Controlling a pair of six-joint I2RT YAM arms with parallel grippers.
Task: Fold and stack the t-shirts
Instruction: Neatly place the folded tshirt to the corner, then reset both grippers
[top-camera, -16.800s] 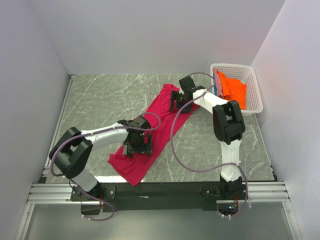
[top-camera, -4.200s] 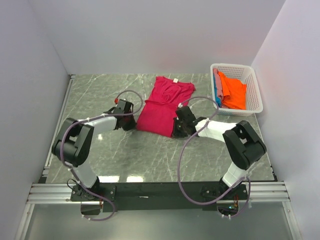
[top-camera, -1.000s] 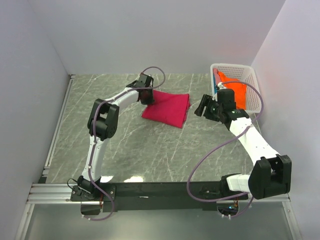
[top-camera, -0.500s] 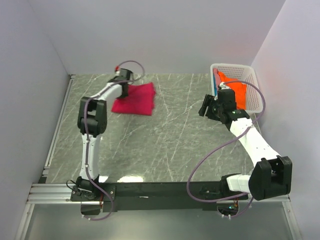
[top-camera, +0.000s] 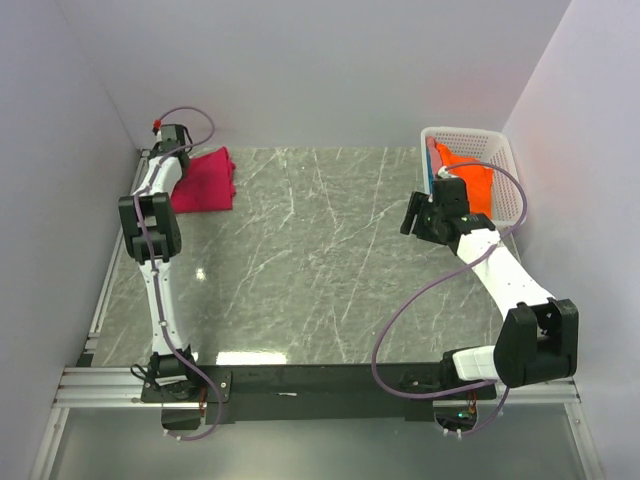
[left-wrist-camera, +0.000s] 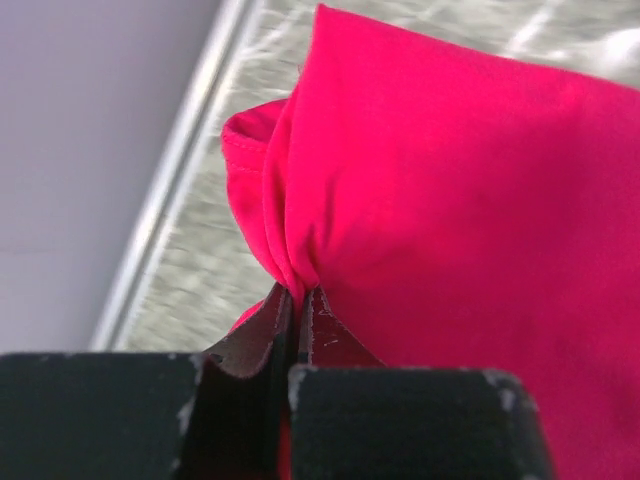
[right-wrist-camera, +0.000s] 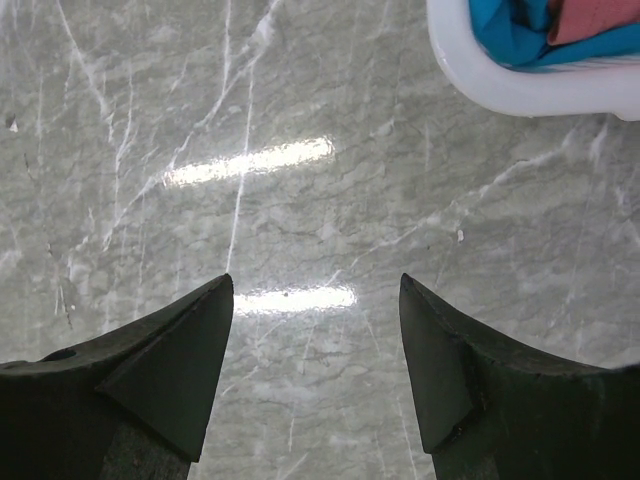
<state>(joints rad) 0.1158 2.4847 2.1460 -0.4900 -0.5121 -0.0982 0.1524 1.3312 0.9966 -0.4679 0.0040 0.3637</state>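
The folded crimson-pink t-shirt lies in the table's far left corner. My left gripper is shut on the shirt's left edge; the left wrist view shows the crimson-pink t-shirt bunched between my left gripper's closed fingers. An orange t-shirt and a blue-teal t-shirt sit in the white basket at the far right. My right gripper hangs open over bare table just left of the basket. In the right wrist view my right gripper holds nothing and the blue-teal t-shirt shows at the top.
The left wall and the metal table rail run close beside the crimson-pink shirt. The white basket rim lies just ahead of my right gripper. Grey marble table spans the middle between both arms.
My left gripper has dragged the folded crimson-pink shirt from the far middle of the table leftward into the far left corner. The right arm has risen and moved over beside the basket.
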